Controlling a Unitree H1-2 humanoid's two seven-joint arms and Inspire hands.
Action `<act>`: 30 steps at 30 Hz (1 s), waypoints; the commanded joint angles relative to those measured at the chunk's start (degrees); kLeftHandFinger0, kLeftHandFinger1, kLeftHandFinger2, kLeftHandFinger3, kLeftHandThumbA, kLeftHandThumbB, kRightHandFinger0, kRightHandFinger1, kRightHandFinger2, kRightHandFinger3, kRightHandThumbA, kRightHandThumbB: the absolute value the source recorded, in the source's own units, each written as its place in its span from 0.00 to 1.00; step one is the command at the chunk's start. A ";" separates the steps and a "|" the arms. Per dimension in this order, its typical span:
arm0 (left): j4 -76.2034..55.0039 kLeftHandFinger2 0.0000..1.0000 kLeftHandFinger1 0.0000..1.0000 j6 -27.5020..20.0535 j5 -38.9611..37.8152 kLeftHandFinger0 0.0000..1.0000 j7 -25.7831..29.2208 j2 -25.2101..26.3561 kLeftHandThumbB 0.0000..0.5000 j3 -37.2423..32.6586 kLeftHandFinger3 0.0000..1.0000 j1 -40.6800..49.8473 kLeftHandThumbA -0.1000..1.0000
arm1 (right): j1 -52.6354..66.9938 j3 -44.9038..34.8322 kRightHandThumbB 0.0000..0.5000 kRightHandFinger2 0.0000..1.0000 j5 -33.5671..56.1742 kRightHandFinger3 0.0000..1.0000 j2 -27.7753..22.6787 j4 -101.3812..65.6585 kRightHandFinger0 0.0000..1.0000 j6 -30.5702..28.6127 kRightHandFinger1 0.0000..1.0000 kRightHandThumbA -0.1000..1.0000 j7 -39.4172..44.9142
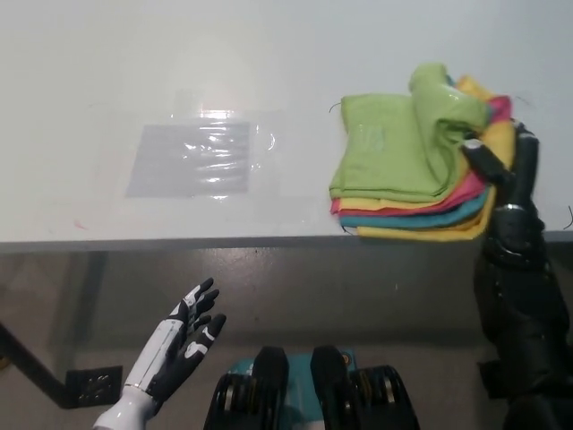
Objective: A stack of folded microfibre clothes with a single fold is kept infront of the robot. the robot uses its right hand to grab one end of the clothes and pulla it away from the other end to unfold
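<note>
Several soft microfibre cloths in green, pink, teal and yellow [403, 170] lie stacked at the near right edge of the white, faintly glossy table [179, 63], the layered edges showing as coloured stripes along the front. The black right hand [501, 166] sits at the stack's right side with its fingers closed on the bunched upper end of the cloth, where green fabric humps up in a loose roll above the flatter layers. That grip makes sense for the job: holding one end lets the hand draw it away from the other end, which lies flat on the table under its own weight. The fabric looks limp and slightly fuzzy, creasing into rounded folds rather than sharp ones (so it will probably drag and drape instead of flipping cleanly). How many layers the fingers actually hold cannot be told, since the fold hides them.

To the left, well apart from the cloths, a clear, shiny rectangular plastic sheet [191, 159] lies flat, catching glare. The white left hand [192, 327] rests below the table edge, fingers spread and holding nothing.
</note>
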 commanded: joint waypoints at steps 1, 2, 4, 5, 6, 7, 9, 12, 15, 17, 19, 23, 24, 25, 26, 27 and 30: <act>-0.93 1.00 1.00 -2.77 1.61 1.00 0.09 1.67 0.35 0.31 1.00 -0.29 0.83 | -5.00 -16.84 0.05 1.00 25.08 1.00 -4.41 3.78 0.62 -8.37 0.95 0.99 3.34; -0.95 1.00 1.00 -2.79 1.65 1.00 0.07 1.79 0.33 0.34 1.00 -0.15 0.83 | -4.28 -16.63 0.12 1.00 24.56 1.00 -4.49 3.36 0.91 -8.56 1.00 1.00 4.61; -0.90 1.00 1.00 -2.81 1.61 1.00 0.09 1.86 0.33 0.45 1.00 -0.13 0.83 | -3.58 -15.99 0.14 1.00 22.96 1.00 -4.53 2.68 1.00 -8.55 1.00 1.00 5.45; -0.85 1.00 1.00 -2.77 1.66 1.00 0.11 1.84 0.33 0.43 1.00 -0.11 0.81 | -2.70 -14.86 0.20 1.00 21.37 1.00 -4.76 2.09 1.00 -9.10 1.00 1.00 6.07; -0.84 1.00 1.00 -2.69 1.64 1.00 0.13 1.82 0.33 0.45 1.00 -0.10 0.81 | -2.15 -14.03 0.19 1.00 20.31 1.00 -4.98 1.98 1.00 -10.14 1.00 1.00 6.88; -0.83 1.00 1.00 -2.55 1.58 1.00 0.03 1.83 0.34 0.42 1.00 -0.09 0.79 | -1.34 -13.01 0.24 1.00 19.22 1.00 -5.19 1.37 1.00 -11.39 1.00 1.00 7.82; -1.22 1.00 1.00 -1.80 1.39 1.00 -0.15 1.85 0.34 0.39 1.00 -0.03 0.75 | -0.20 -11.41 0.25 1.00 17.73 1.00 -5.34 0.04 1.00 -13.21 1.00 1.00 8.52; -1.51 1.00 1.00 -1.73 0.90 1.00 -0.33 1.89 0.34 0.45 1.00 0.39 0.68 | 1.22 -8.36 0.16 1.00 14.95 1.00 -5.44 -2.67 1.00 -15.53 1.00 1.00 7.43; -1.34 1.00 1.00 -2.01 0.40 1.00 -0.46 1.95 0.35 0.55 1.00 0.58 0.65 | 2.44 -5.40 0.20 1.00 13.01 1.00 -5.10 -8.00 1.00 -16.07 1.00 1.00 6.12; -1.33 1.00 1.00 -1.72 0.51 1.00 -0.44 1.96 0.34 0.49 1.00 0.59 0.64 | 3.60 -3.42 0.26 1.00 11.77 1.00 -4.72 -13.58 1.00 -16.45 1.00 1.00 5.76; -1.76 1.00 1.00 -1.46 0.69 1.00 -0.47 2.32 0.34 0.60 1.00 0.90 0.63 | 5.01 -1.30 0.32 1.00 9.62 1.00 -4.01 -21.19 1.00 -15.00 1.00 1.00 3.95; -1.77 1.00 1.00 -1.79 0.69 1.00 -0.59 2.52 0.32 0.59 1.00 0.97 0.63 | 6.79 1.03 0.48 1.00 3.46 1.00 -2.14 -39.31 1.00 -10.83 1.00 1.00 0.26; -1.80 1.00 1.00 -1.84 0.69 1.00 -0.60 2.55 0.32 0.60 1.00 0.99 0.63 | 6.95 1.45 0.49 1.00 2.01 1.00 -2.06 -40.87 1.00 -10.40 1.00 1.00 -0.34; -1.74 1.00 1.00 -2.05 0.58 1.00 -0.62 2.52 0.32 0.60 1.00 1.00 0.62 | 7.25 1.97 0.44 1.00 -0.45 1.00 -1.49 -45.64 1.00 -8.65 1.00 1.00 -0.99; -1.49 1.00 1.00 -2.29 0.46 1.00 -0.56 2.45 0.33 0.65 1.00 1.10 0.62 | 7.60 2.66 0.44 1.00 -2.83 1.00 -1.15 -50.33 1.00 -8.40 1.00 1.00 -0.94; -1.68 1.00 1.00 -2.11 0.53 1.00 -0.61 2.48 0.33 0.59 1.00 1.22 0.62 | 7.52 2.82 0.47 1.00 -4.99 1.00 -0.12 -55.44 1.00 -7.47 1.00 1.00 -1.48; -1.64 1.00 1.00 -2.25 0.63 1.00 -0.65 2.49 0.33 0.44 1.00 1.48 0.62 | 7.79 4.41 0.35 1.00 -6.21 1.00 2.09 -68.93 1.00 -9.36 1.00 1.00 1.34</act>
